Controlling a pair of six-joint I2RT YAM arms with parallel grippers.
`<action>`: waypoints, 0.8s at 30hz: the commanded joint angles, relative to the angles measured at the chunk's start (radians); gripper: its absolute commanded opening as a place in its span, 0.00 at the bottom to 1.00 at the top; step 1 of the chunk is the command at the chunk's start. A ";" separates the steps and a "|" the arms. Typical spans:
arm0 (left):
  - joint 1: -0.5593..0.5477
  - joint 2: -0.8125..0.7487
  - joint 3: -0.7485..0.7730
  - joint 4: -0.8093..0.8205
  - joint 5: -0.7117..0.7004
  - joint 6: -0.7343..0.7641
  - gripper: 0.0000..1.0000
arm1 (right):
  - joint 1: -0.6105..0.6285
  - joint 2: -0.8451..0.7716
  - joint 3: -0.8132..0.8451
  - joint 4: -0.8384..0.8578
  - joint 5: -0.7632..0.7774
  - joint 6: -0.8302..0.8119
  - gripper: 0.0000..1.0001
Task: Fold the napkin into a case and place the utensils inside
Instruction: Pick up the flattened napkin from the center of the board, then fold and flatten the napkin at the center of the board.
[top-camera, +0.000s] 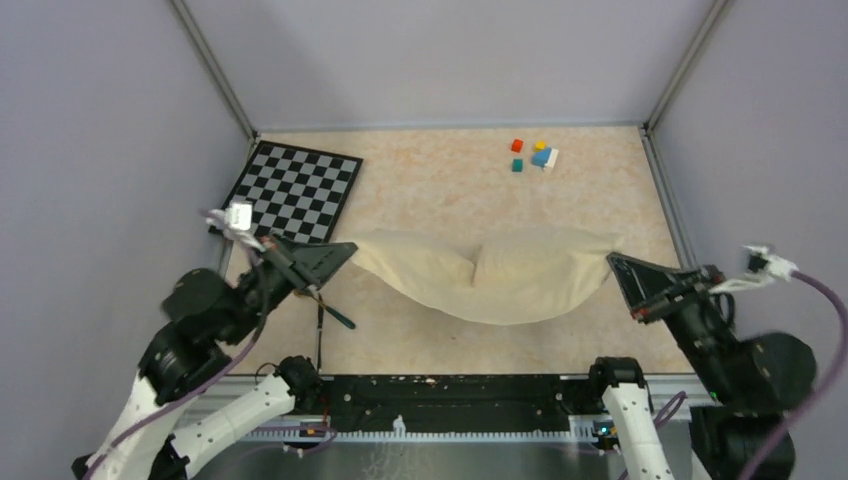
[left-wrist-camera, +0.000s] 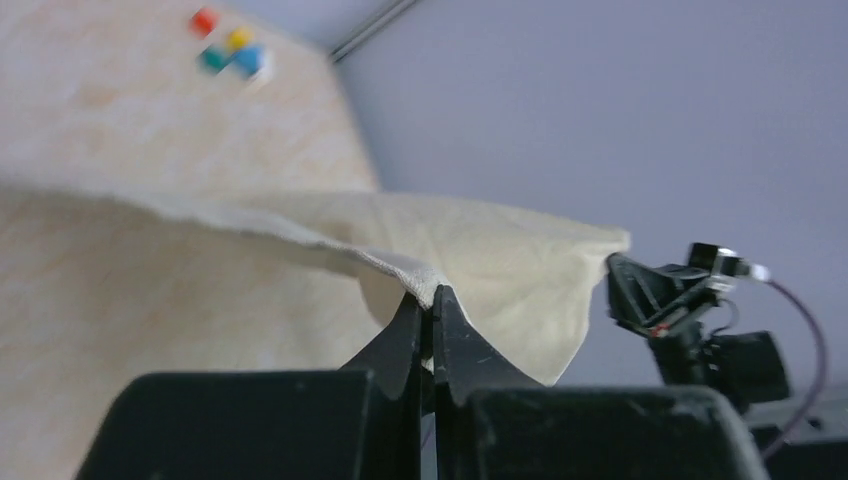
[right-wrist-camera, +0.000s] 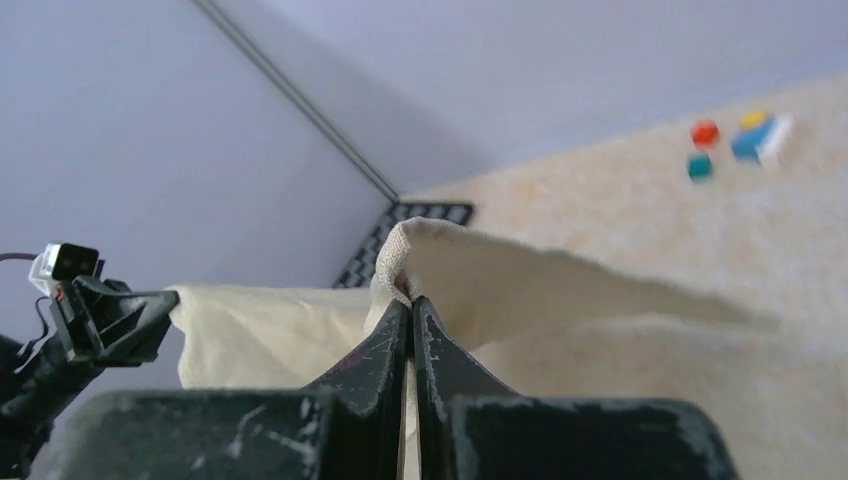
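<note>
Left tool (top-camera: 350, 249), right tool (top-camera: 611, 260), napkin (top-camera: 500, 282) between

overhead looking down, wrist views close, facing across shared napkin (top-camera: 500, 280)

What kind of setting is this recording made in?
Probably a lab test cell, not a dining room: plain grey panels in a metal frame wall the tabletop, with a checkerboard and small coloured cubes as props.

You've got a peach tabletop (top-camera: 440, 200) carrying a checkerboard (top-camera: 295, 190) at its far-left corner, coloured cubes (top-camera: 533, 155) toward the far-right corner, and dark utensils (top-camera: 336, 317) by the near-left edge.
</note>
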 joint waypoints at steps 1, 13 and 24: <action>0.002 -0.045 0.129 0.310 0.176 0.227 0.00 | 0.005 -0.019 0.192 0.129 -0.093 0.024 0.00; 0.003 0.368 0.305 0.210 -0.343 0.292 0.00 | 0.005 0.275 0.161 0.103 0.385 -0.039 0.00; 0.416 1.000 0.322 0.437 0.065 0.268 0.00 | -0.004 0.752 -0.132 0.489 0.495 -0.155 0.00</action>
